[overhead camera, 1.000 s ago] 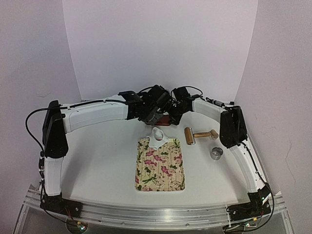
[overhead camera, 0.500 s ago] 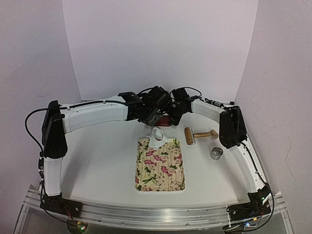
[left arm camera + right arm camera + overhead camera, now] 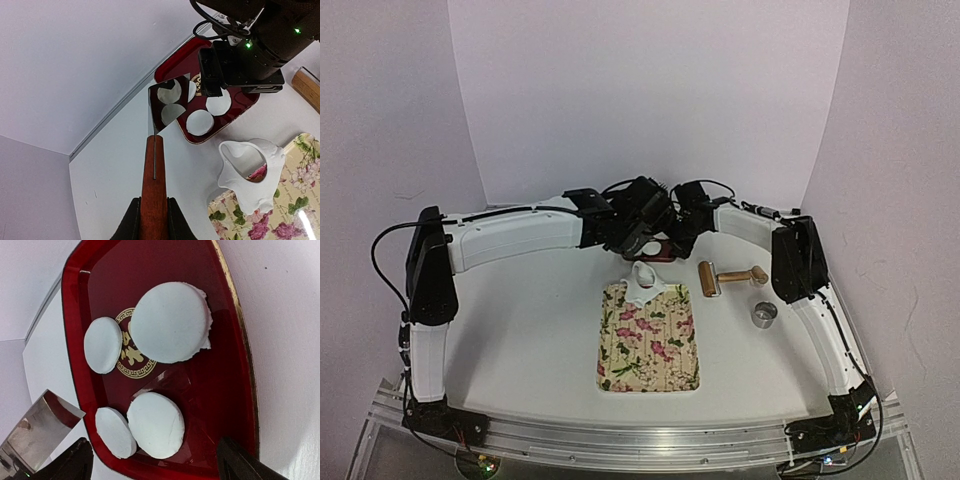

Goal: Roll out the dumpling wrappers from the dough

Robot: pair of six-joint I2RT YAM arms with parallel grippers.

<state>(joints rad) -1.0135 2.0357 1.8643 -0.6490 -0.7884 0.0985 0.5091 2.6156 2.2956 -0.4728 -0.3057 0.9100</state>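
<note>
- Left gripper (image 3: 153, 220) clamped on the red-brown wooden handle of a metal-bladed scraper (image 3: 154, 155), blade at the rim of the glossy red tray (image 3: 227, 370).
- Right gripper (image 3: 157, 462) jaws spread wide, holding nothing, above the tray.
- Four thin round white dough wrappers (image 3: 170, 322) lie in the tray.
- Ragged white dough sheet (image 3: 255, 197) with a round hole overhangs the far edge of the floral mat (image 3: 650, 350).

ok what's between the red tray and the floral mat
The dough, ragged with a hole, lapping onto the floral mat's edge; seen in left wrist view.
</note>
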